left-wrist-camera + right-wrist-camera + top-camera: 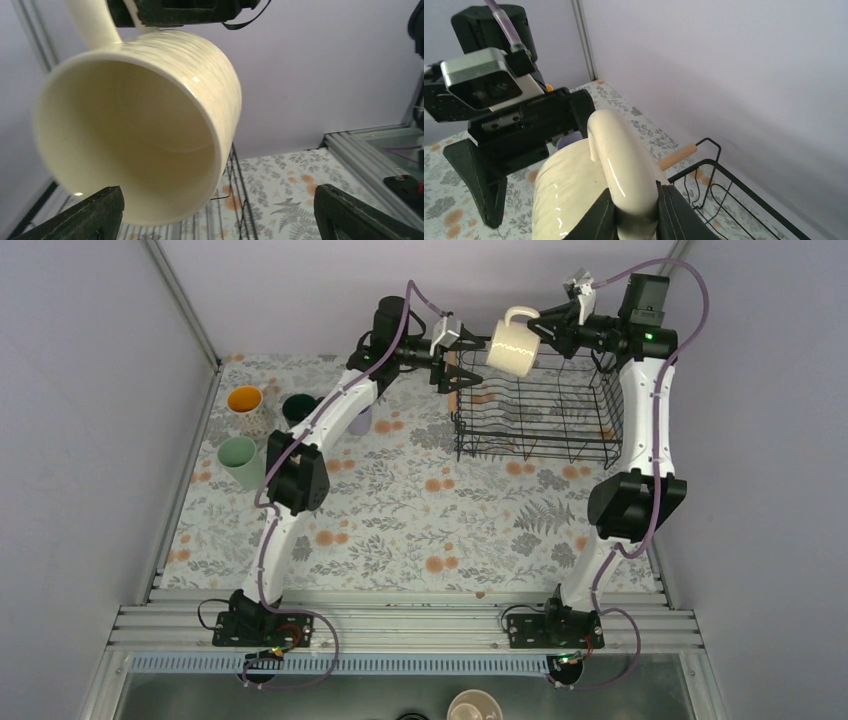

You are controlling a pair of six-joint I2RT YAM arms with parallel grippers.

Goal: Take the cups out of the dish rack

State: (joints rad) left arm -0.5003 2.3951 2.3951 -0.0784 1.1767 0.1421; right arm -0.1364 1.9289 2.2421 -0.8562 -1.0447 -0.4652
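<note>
Two hands: both at the cream mug (513, 348), above the rack's (530, 445) left end.
Right hand (636, 216): pinched shut on the mug's handle.
Left hand (460, 358): spread wide, fingers just short of the mug, holding nothing.
Cream mug: in the air, tipped sideways, mouth towards the left hand.
Rack: on the tabletop (420, 510), far right.
Far left: floral mug (246, 402), green mug (297, 407) and mint cup (238, 461), standing on the tabletop.
</note>
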